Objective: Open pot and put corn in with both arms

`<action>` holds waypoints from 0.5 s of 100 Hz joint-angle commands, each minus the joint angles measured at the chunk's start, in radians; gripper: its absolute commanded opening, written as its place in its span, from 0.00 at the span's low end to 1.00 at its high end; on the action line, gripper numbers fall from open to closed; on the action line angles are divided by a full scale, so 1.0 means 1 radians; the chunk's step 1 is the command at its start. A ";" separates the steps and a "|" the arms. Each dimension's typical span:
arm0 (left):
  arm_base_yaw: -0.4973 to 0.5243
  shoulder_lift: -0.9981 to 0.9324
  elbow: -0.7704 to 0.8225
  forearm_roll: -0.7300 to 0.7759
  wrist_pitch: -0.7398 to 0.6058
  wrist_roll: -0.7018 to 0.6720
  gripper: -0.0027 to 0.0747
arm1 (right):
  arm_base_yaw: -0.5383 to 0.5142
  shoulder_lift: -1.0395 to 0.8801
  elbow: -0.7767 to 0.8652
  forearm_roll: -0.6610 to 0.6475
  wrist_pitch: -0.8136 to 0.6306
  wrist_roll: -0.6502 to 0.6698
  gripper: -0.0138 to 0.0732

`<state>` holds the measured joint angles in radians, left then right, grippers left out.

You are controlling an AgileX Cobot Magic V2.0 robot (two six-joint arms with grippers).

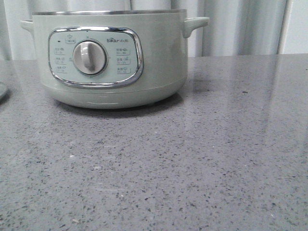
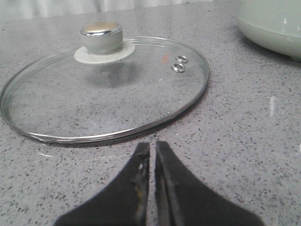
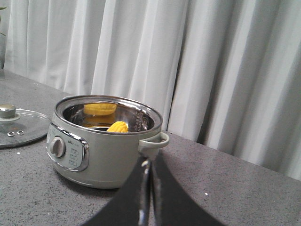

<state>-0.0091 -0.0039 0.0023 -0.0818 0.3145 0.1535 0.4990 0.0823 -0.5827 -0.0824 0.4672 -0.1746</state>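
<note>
Grey countertop: corn (image 3: 117, 126) inside pot (image 3: 101, 153); both pincers closed.

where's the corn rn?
Inside the pot: the right wrist view shows the corn sitting below the steel rim, with the glass lid flat on the counter beside the pot.

Pot (image 1: 159, 57): pale green, chrome-framed panel, grey dial (image 1: 89, 57), steel rim and mirror-bright interior. Corn (image 3: 117, 126): bright yellow, kernels in rows. Lid (image 2: 103, 92): clear glass, chrome edge, pale-green knob with a brass-toned cap. Desk (image 1: 192, 163): grey, speckled dark and white. Curtain (image 3: 211, 66): white, vertical folds. Both pincers: black.
</note>
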 commanded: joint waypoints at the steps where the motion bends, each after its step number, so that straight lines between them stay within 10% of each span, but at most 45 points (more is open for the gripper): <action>1: -0.005 -0.034 0.007 -0.001 -0.056 -0.010 0.01 | -0.004 0.014 -0.020 -0.014 -0.080 -0.009 0.08; 50: -0.005 -0.034 0.007 -0.001 -0.056 -0.010 0.01 | -0.004 0.013 -0.004 -0.014 -0.082 -0.009 0.08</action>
<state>-0.0091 -0.0039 0.0023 -0.0818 0.3150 0.1535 0.4994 0.0823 -0.5764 -0.0824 0.4635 -0.1746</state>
